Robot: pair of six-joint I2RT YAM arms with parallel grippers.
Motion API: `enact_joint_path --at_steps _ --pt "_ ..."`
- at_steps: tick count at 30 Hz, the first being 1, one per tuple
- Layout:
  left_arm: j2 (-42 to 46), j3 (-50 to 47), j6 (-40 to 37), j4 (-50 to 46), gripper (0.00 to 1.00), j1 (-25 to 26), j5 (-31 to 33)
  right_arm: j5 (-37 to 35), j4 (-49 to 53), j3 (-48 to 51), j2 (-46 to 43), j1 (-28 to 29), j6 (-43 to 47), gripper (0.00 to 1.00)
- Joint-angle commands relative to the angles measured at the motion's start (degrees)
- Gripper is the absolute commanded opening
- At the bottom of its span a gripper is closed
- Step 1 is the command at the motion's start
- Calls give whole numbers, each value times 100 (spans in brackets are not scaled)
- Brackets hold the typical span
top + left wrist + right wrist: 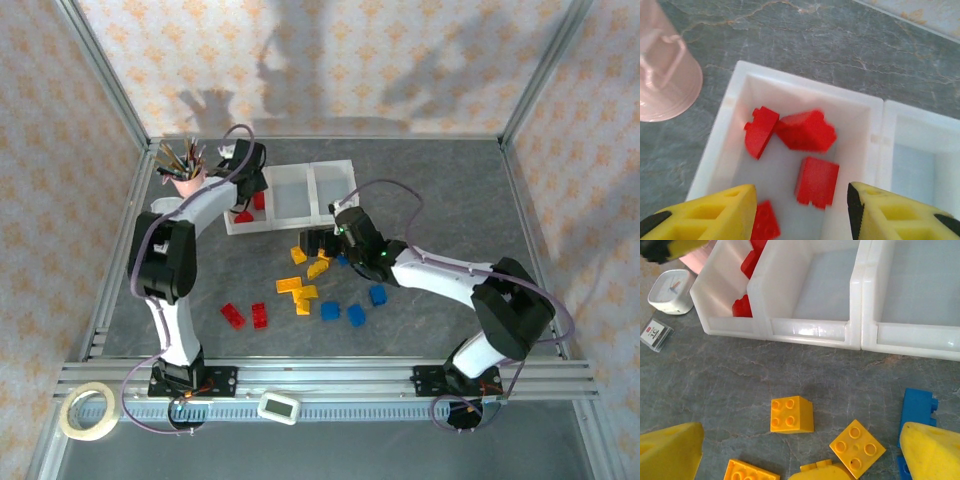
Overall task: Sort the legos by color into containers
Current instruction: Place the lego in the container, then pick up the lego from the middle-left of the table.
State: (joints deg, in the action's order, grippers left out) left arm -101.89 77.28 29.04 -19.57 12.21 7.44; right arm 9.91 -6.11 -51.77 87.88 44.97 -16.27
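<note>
A robot test cell, a lab rig rather than a home; an aluminium rail carries the left arm and right arm, bolted side by side; beyond the rail lies a grey stone-look table, fenced by metal posts and patterned panels; just before the rail, a tape roll and a timer.

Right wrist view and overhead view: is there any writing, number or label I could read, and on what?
Small flat card on the grey table: dark characters beside a red mark, too blurred to read.
White square gadget beside it: face too small to read.
White screened gadget on the front rail: display unreadable.
</note>
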Motion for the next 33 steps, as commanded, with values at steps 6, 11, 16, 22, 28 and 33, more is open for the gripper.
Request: enact_joint_path --at_steps 6,11,16,22,28,33 --pt "1547 -1532 268 -346 59 651 38 89 367 239 -457 275 215 100" --pt "2395 -2494 742 -641 61 1188 95 -6 358 482 -557 661 178 100" --pt "3165 -3262 1243 -1048 62 1636 122 17 135 836 -654 926 -21 100" --pt "3757 -4001 1768 -1235 63 2150 -275 154 -326 1328 -799 1130 -240 100" --pt "3809 -4324 2173 -1489 63 2670 -254 -46 -413 1502 -826 1386 -386 100" --pt "3658 -4527 2318 -1327 62 2959 -384 -82 -530 1566 -818 1392 -482 100"
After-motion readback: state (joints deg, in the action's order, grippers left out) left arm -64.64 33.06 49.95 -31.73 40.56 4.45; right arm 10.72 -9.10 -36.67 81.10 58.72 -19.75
